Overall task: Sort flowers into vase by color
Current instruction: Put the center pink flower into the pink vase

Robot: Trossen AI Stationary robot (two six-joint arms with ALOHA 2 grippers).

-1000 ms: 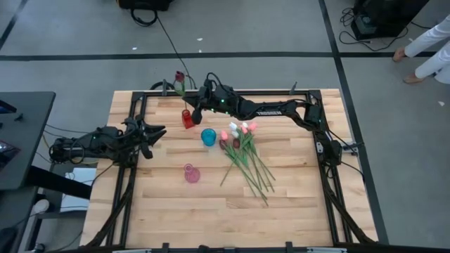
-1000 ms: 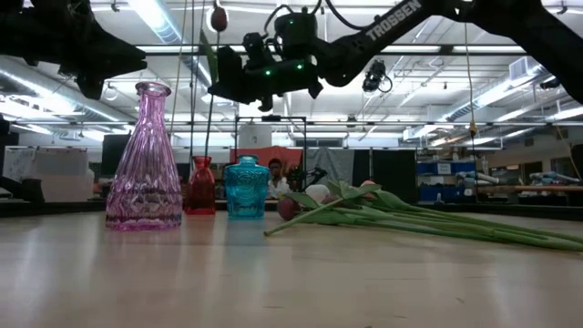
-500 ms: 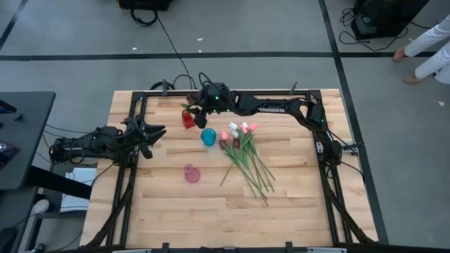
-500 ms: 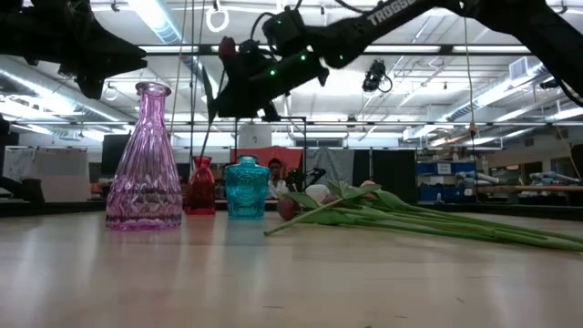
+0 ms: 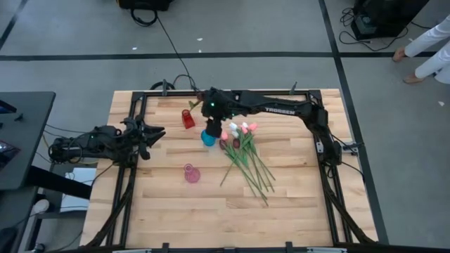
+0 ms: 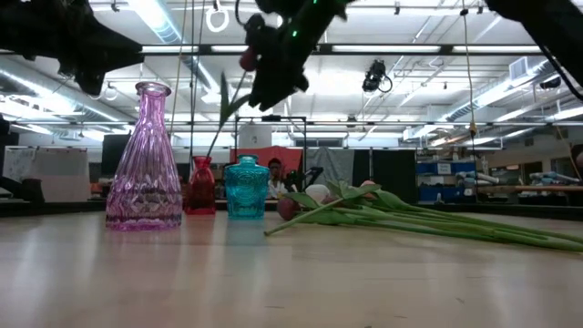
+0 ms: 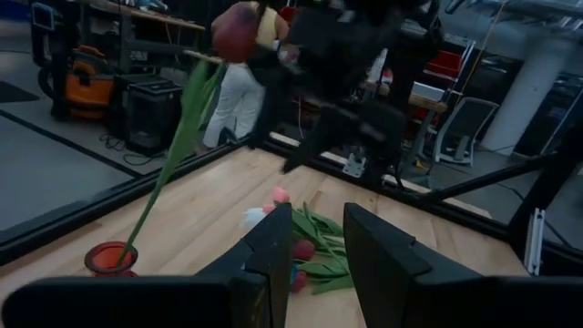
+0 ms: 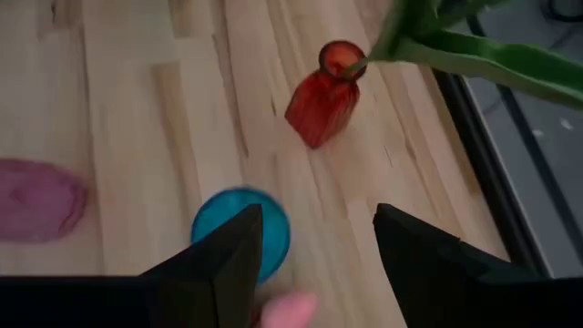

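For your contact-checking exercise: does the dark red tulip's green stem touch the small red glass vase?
Touching: in the left wrist view the stem runs into the red vase's mouth.

right gripper [image 8: 314, 264] open, left gripper [image 7: 317, 251] open

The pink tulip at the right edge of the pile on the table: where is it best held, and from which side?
Grip the pink tulip by its thin stem just below the bloom, coming straight down from above. It lies flat on the table, and farther along its stem probably crosses the other tulips.
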